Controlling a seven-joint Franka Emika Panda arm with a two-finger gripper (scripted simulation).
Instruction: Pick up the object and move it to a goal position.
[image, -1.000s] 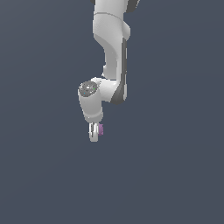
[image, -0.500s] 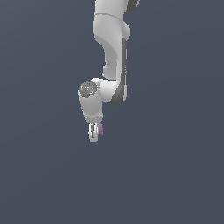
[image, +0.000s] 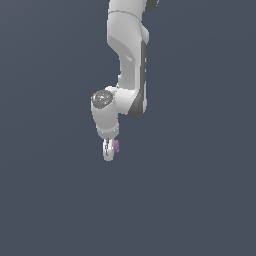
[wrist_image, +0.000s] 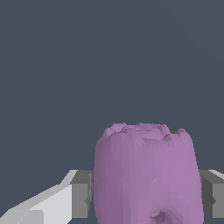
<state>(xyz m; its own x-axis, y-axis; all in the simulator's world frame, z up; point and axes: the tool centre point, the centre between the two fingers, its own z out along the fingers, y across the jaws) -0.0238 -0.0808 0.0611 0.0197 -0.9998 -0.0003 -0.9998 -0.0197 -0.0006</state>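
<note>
The object is a small purple-magenta lumpy blob (image: 116, 146) held between the fingers of my white gripper (image: 109, 151), which hangs from the arm in the middle of the exterior view. Only a sliver of the blob shows there, on the gripper's right side. In the wrist view the object (wrist_image: 148, 175) fills the space between the two grey finger pads (wrist_image: 82, 194), which press on both its sides. The gripper is shut on the object.
The white arm (image: 129, 55) comes down from the top of the exterior view. Around it is only a plain dark grey-blue surface (image: 200, 200), with no other objects, edges or goal mark in view.
</note>
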